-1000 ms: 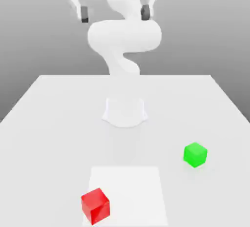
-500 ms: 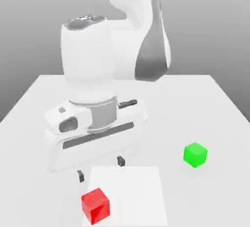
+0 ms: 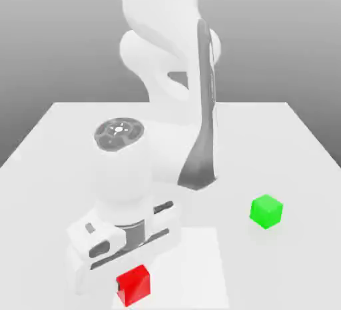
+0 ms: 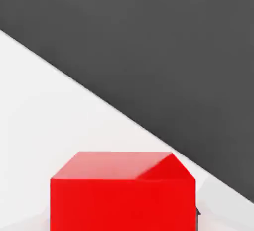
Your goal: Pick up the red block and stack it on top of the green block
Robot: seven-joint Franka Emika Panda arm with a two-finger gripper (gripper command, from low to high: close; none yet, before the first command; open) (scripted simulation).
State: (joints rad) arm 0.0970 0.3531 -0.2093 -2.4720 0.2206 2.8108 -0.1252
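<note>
The red block (image 3: 135, 289) sits in the lower left of the exterior view, at the near left corner of the pale square patch (image 3: 193, 262). The gripper (image 3: 134, 283) is clenched on it, a dark finger pad (image 3: 118, 287) against its side. The green block (image 3: 266, 211) rests on the tabletop (image 3: 293, 262), in the lower right.

The red block looks rigid and probably light, unlikely to crush; its smooth faces could slip if pinched off-centre. The best hold is across two opposite upright faces, around mid-height, leaving the underside free for stacking.

Half a second earlier, the hand is higher and farther back in the exterior view, its fingers spread short of the block; now it is down over it, hiding part of the top. The red block keeps roughly its place, and the green one is unmoved.
</note>
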